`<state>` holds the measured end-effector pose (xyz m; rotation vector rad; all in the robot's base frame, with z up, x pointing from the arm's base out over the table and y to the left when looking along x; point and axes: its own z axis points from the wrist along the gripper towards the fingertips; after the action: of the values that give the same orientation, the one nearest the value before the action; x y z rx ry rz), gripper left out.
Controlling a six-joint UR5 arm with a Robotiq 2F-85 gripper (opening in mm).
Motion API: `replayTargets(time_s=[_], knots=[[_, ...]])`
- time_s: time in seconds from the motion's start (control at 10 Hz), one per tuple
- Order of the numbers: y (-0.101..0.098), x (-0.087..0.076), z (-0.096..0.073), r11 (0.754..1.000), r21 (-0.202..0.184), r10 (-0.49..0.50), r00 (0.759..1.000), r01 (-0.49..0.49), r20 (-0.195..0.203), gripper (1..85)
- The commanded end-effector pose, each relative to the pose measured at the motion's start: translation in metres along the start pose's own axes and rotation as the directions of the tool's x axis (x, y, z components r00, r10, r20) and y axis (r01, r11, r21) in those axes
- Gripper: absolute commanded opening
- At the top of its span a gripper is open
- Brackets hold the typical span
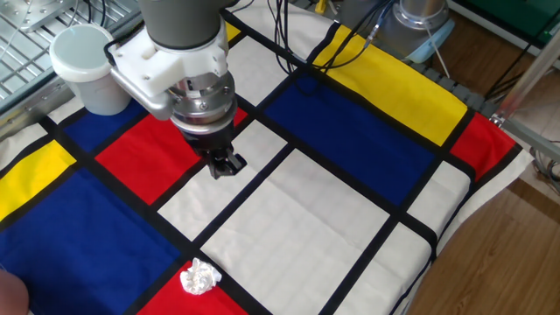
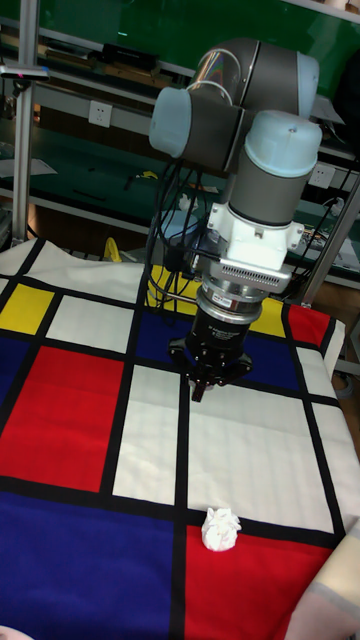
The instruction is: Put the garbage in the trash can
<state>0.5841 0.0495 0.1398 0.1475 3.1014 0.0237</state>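
The garbage [image 1: 199, 278] is a small crumpled white paper wad lying near the front edge of the cloth, on the edge of a red panel, by a white one; it also shows in the tall fixed view [image 2: 219, 528]. The trash can [image 1: 87, 68], a white cup-like container, stands at the far left corner and is out of the tall fixed view. My gripper [image 1: 227, 164] hangs over the middle of the cloth, above a black stripe beside a white panel, well short of the wad. Its black fingers [image 2: 197, 388] are shut with nothing between them.
A cloth [image 1: 350, 131] of red, blue, yellow and white panels with black stripes covers the table. Cables [image 1: 289, 35] and a grey robot base [image 1: 420, 22] sit at the back. The table's right edge [image 1: 455, 236] drops to a wooden floor.
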Motion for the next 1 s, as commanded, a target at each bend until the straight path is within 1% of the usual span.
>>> replayTargets(time_s=[0.0, 0.1, 0.2, 0.3, 0.4, 0.6, 0.7, 0.9], knots=[[0.018, -0.004, 0.002, 0.993, -0.069, 0.093, 0.996, -0.092, 0.005, 16.3], [0.003, -0.001, 0.002, 0.998, 0.005, 0.056, 0.998, -0.056, 0.007, 14.0], [0.003, 0.005, 0.001, 0.998, 0.006, 0.068, 0.998, -0.068, -0.017, 13.3], [0.009, 0.008, 0.002, 0.996, -0.012, 0.085, 0.996, -0.086, -0.028, 13.0], [0.011, 0.01, -0.001, 0.995, -0.01, 0.098, 0.995, -0.098, -0.035, 13.0], [0.006, 0.009, 0.003, 0.994, 0.003, 0.107, 0.994, -0.107, -0.035, 11.7], [0.005, 0.015, 0.0, 0.994, 0.007, 0.105, 0.993, -0.105, -0.054, 9.3], [0.003, 0.02, 0.002, 0.994, 0.012, 0.11, 0.991, -0.11, -0.072, 8.0]])
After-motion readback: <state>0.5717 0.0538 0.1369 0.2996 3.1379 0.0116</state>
